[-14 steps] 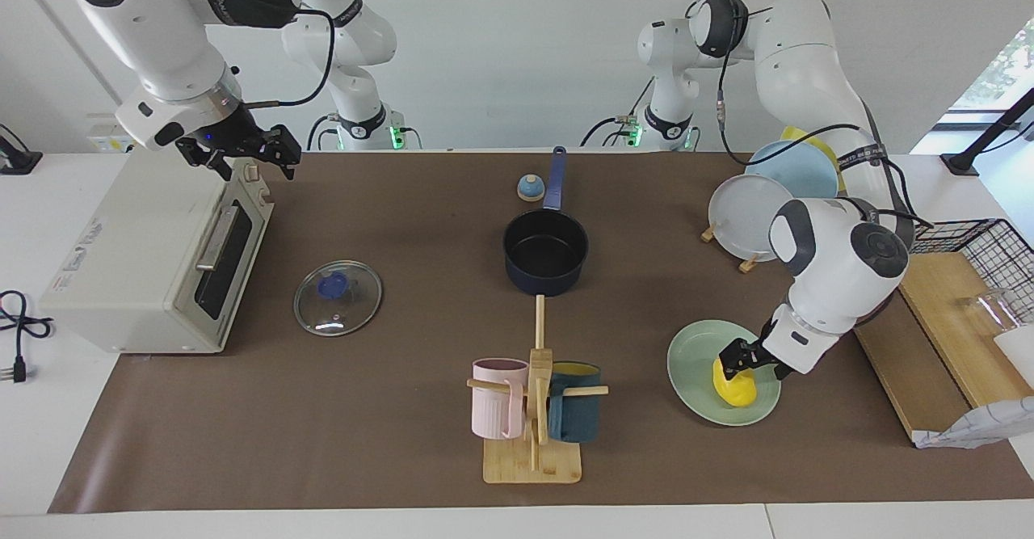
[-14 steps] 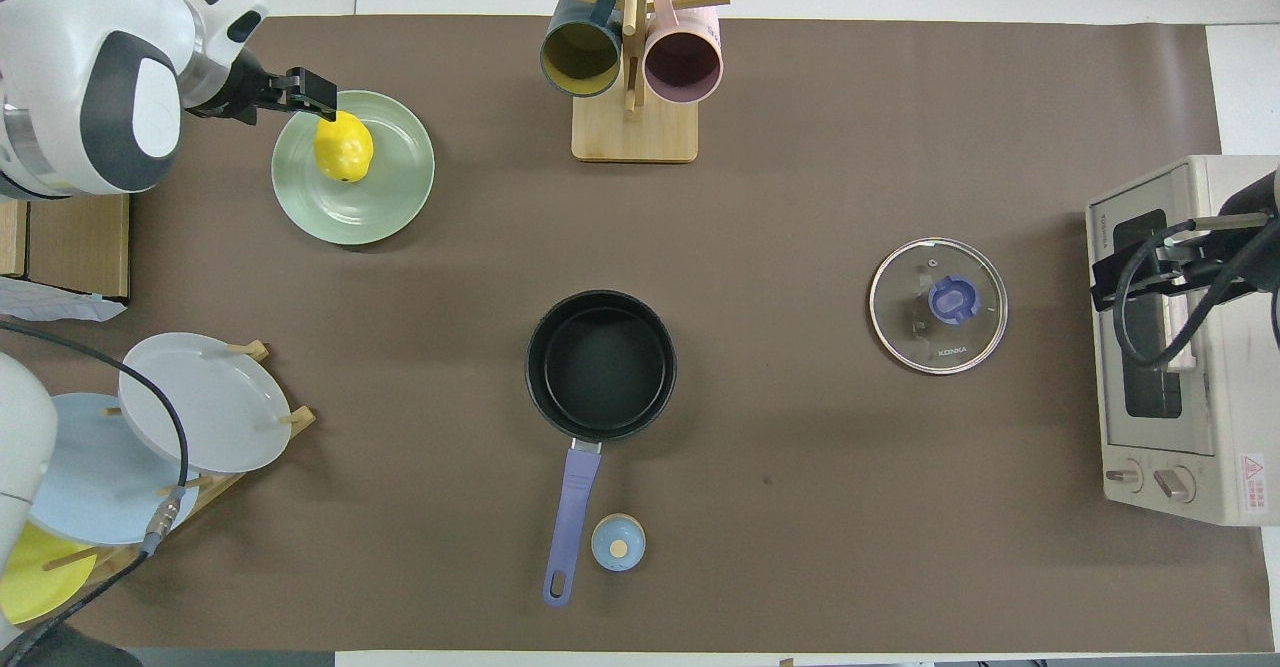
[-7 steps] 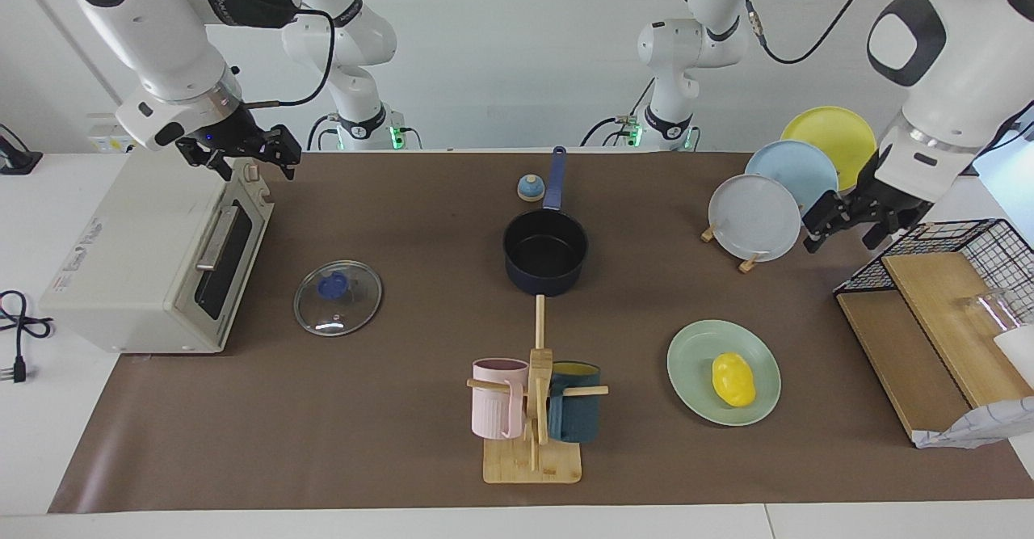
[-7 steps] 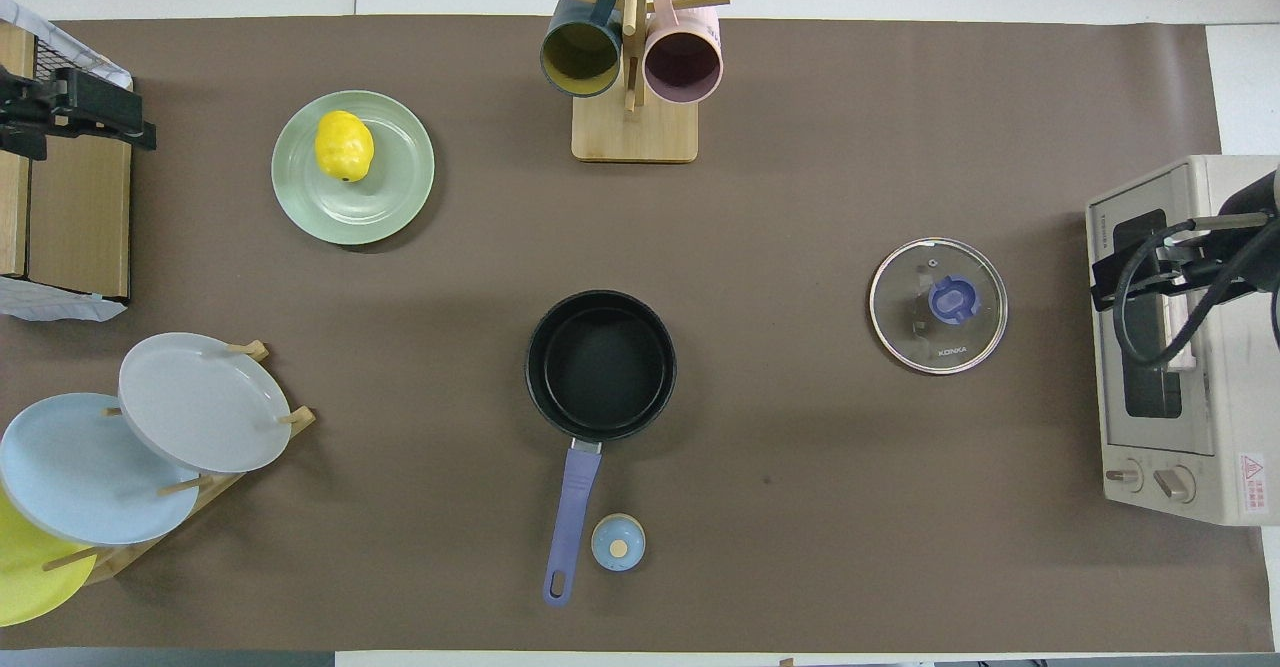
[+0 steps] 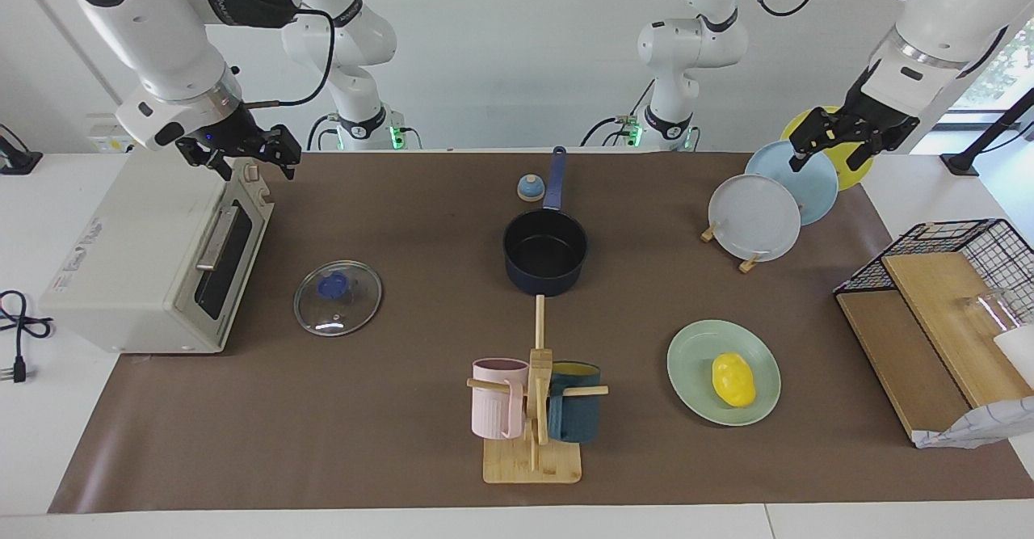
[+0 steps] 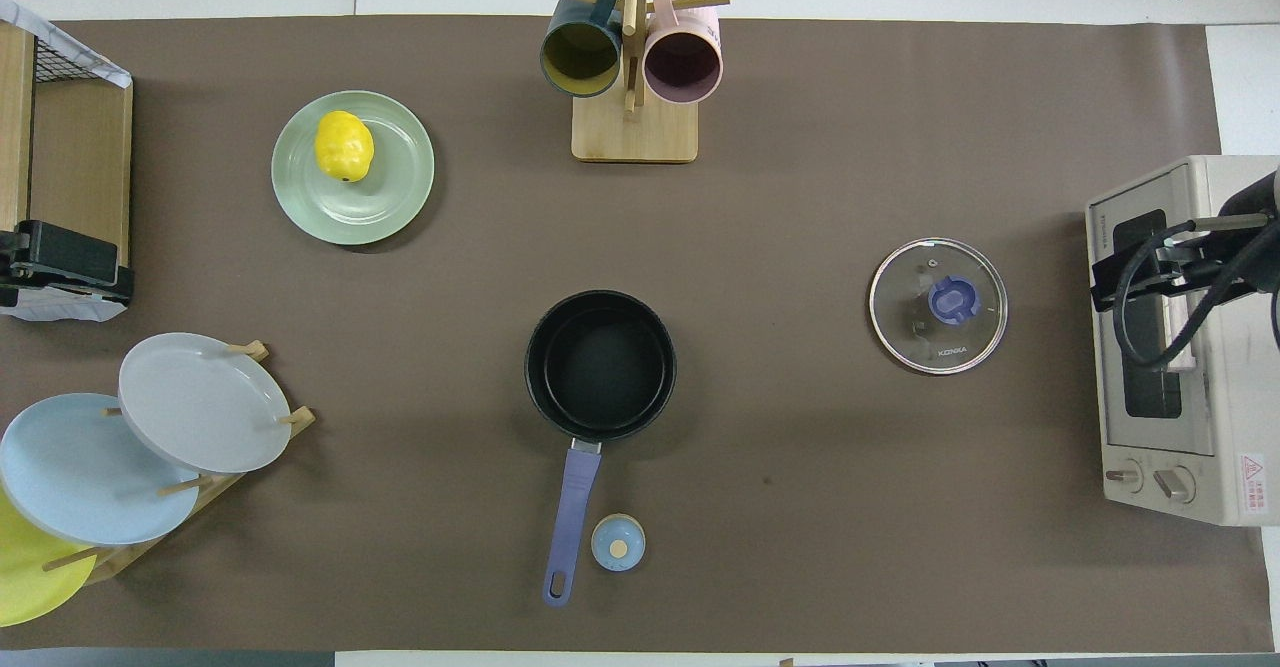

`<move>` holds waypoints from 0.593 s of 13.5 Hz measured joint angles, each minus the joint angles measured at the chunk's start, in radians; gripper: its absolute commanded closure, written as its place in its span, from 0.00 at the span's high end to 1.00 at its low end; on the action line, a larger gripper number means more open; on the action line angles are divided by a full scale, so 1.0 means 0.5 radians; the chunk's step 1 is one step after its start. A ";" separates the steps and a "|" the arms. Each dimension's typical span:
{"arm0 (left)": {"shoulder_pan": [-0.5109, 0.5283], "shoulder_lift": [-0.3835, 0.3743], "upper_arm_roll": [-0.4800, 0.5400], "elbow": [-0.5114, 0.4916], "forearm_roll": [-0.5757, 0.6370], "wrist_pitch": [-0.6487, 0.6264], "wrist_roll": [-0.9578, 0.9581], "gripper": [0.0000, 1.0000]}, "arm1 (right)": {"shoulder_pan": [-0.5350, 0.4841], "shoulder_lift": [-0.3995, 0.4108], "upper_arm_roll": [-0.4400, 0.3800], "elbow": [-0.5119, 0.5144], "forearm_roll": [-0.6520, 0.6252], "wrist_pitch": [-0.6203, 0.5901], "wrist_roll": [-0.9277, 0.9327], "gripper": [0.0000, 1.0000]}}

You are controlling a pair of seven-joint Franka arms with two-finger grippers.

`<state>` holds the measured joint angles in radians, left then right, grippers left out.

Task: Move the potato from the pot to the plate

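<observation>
Left gripper (image 5: 836, 143) raised over plate rack (image 5: 747, 263)

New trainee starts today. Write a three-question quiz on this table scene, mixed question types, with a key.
1. True or false: the potato lies on the plate.
2. What is inside the pot? A) the potato B) a lid C) nothing
3. Which gripper is raised in front of the standing plates in the facing view, left gripper or right gripper?

Key: 1 true; 2 C; 3 left gripper. The right gripper waits over the toaster oven.
</observation>
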<state>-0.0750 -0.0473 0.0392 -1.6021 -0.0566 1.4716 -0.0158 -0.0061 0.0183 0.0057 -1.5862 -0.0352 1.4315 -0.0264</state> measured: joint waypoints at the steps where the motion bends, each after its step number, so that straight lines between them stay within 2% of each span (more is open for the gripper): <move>1: -0.002 -0.037 -0.005 -0.085 0.009 0.037 0.000 1.00 | 0.000 0.000 0.000 0.000 0.000 0.000 0.000 1.00; 3: -0.023 -0.058 -0.010 -0.120 0.067 0.058 0.005 1.00 | 0.000 0.000 0.000 0.000 0.000 0.000 0.000 1.00; 8: -0.060 -0.008 -0.011 0.098 0.124 -0.003 0.006 1.00 | 0.000 0.000 0.000 0.000 0.000 0.000 0.000 1.00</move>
<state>-0.1049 -0.0512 0.0336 -1.5532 0.0057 1.4700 -0.0130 -0.0061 0.0183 0.0057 -1.5862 -0.0352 1.4315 -0.0264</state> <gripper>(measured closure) 0.000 0.000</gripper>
